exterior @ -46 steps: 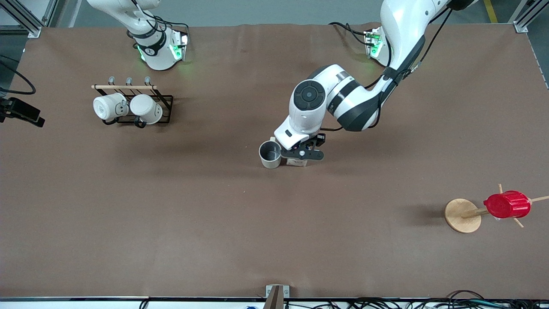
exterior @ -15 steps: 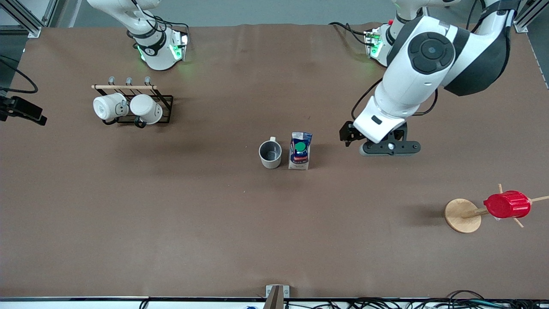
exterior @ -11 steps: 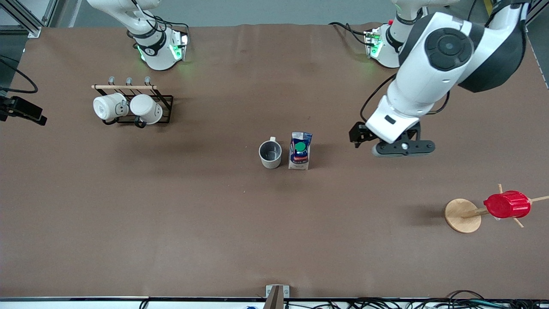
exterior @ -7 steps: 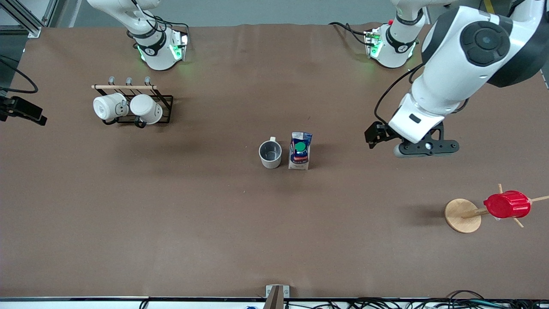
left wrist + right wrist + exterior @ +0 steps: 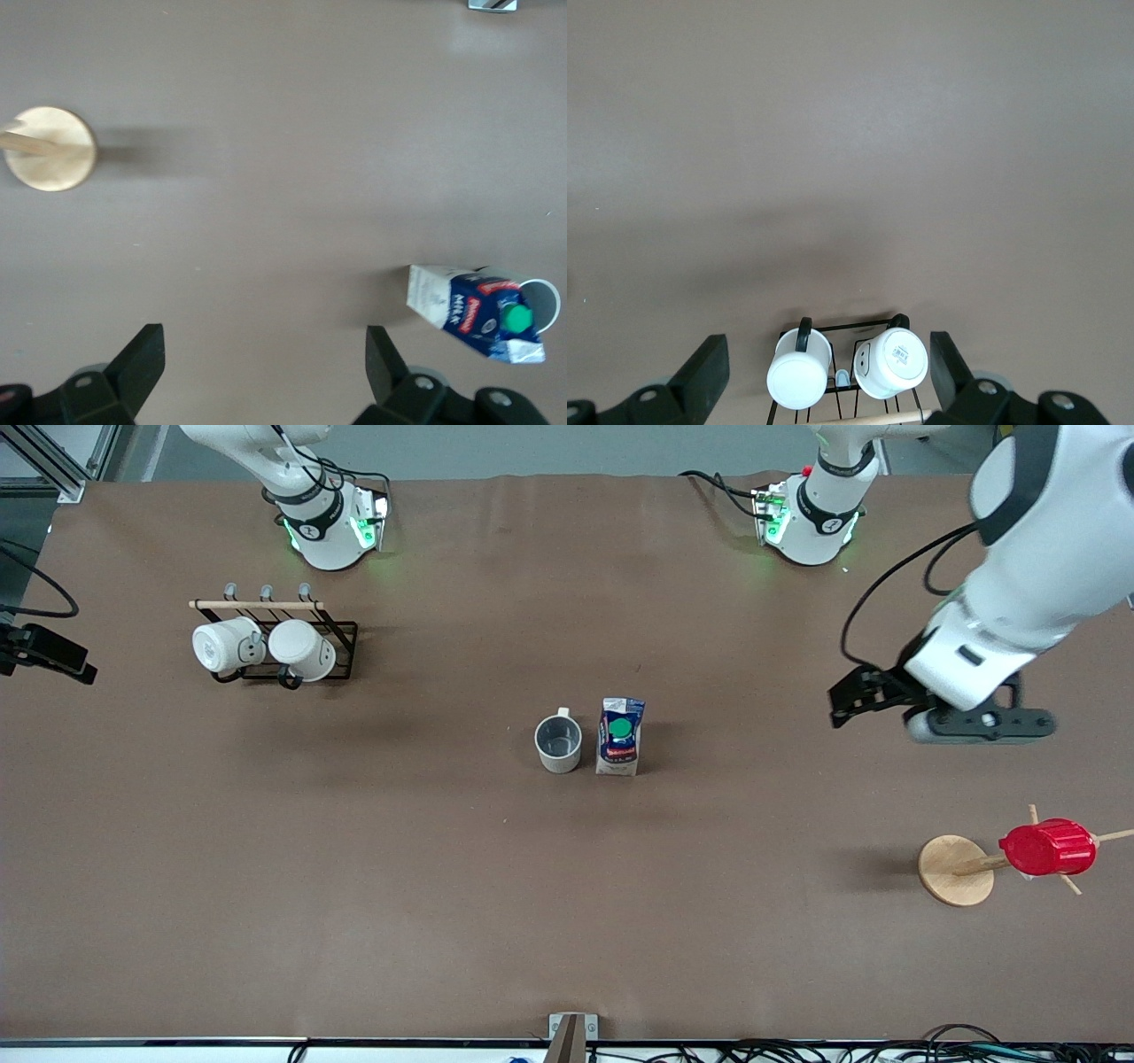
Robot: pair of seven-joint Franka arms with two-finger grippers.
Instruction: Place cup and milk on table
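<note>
The cream-white cup [image 5: 558,744] stands upright on the brown table [image 5: 354,868] near its middle. The blue-and-white milk [image 5: 619,737] with its green cap stands right beside it, toward the left arm's end. In the left wrist view the milk [image 5: 478,312] hides most of the cup [image 5: 547,301]. My left gripper [image 5: 979,724] hangs open and empty over bare table toward the left arm's end, well apart from both; it also shows in its wrist view [image 5: 263,367]. My right gripper [image 5: 828,367] is open and empty over the mug rack; the front view shows it at its left edge.
A black wire rack [image 5: 341,638] with two bright white mugs [image 5: 266,648] stands near the right arm's base; these mugs also show in the right wrist view [image 5: 846,367]. A red ribbed cup [image 5: 1047,848] hangs on a wooden stand [image 5: 955,870], whose base shows in the left wrist view [image 5: 49,149].
My left gripper was down at the milk, let it go, rose and swung away toward the left arm's end. Milk and cup have stayed put. The right arm has not moved.
</note>
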